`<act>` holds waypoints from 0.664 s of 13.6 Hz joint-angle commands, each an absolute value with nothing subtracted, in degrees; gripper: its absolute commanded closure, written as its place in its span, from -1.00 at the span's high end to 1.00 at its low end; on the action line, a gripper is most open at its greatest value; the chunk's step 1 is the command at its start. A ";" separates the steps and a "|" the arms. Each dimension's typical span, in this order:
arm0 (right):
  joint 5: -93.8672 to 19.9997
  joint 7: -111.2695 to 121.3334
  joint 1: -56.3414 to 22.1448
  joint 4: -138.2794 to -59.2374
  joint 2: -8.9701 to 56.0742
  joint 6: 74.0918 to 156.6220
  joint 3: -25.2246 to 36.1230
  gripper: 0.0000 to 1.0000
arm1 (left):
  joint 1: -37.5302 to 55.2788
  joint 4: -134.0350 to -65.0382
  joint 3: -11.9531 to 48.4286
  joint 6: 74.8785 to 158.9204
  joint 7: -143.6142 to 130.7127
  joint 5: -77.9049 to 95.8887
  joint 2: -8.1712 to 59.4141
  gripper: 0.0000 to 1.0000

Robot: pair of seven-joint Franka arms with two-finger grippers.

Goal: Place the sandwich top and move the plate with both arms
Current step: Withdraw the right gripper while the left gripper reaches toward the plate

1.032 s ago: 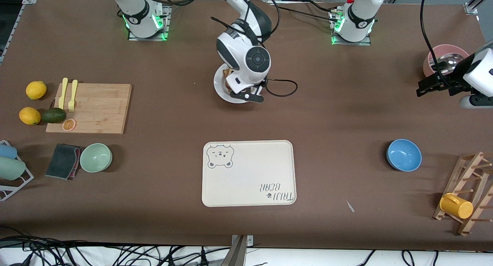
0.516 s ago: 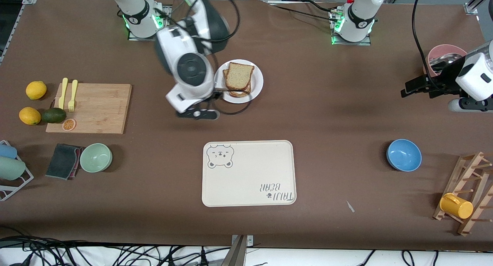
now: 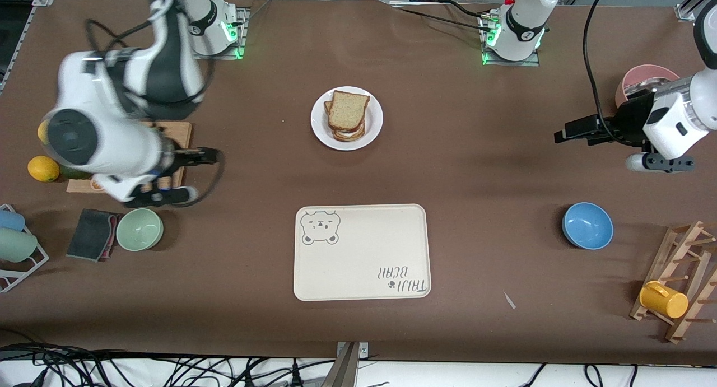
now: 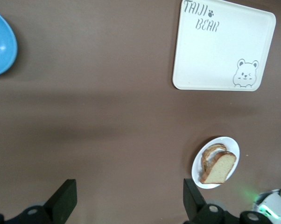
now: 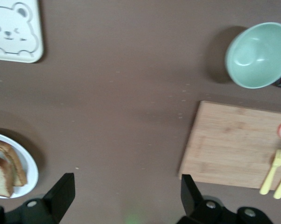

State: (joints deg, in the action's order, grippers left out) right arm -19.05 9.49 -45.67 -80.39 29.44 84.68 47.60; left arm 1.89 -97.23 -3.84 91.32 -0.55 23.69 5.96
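Both hands spread wide, empty, well clear of the sandwich.
Right hand (image 3: pixel 204 157) hangs at frame left over the cutting board (image 3: pixel 168 130), left hand (image 3: pixel 566 132) at frame right; sandwich top (image 3: pixel 348 111) caps the stack on the plate (image 3: pixel 373 130), upper centre.

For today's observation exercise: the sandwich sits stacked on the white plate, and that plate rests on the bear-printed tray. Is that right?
Not quite. The sandwich is stacked on the white plate, but the plate rests on the bare brown table, farther from the front camera than the bear-printed tray, which holds nothing. The front view shows it.
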 commanded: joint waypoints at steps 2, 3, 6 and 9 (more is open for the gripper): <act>-20.04 13.98 -41.75 -78.67 28.39 80.61 49.31 1.00 | 1.41 -103.34 -3.69 94.47 6.66 31.36 5.45 1.00; -19.52 13.80 -41.40 -78.66 27.08 79.29 49.22 1.00 | 1.41 -104.93 -3.69 95.18 7.72 32.86 5.54 1.00; -13.38 13.36 -37.20 -78.66 23.49 79.01 42.93 1.00 | 1.76 -110.20 -3.52 98.16 11.15 38.21 5.45 1.00; -7.57 12.83 -29.47 -79.10 20.05 79.36 32.03 1.00 | 2.37 -115.91 -2.64 101.59 15.98 43.58 5.45 1.00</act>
State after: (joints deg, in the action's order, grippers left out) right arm -10.49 13.58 -34.87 -79.03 23.24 80.11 38.84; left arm 2.09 -111.70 -3.42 98.90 12.13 39.82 6.51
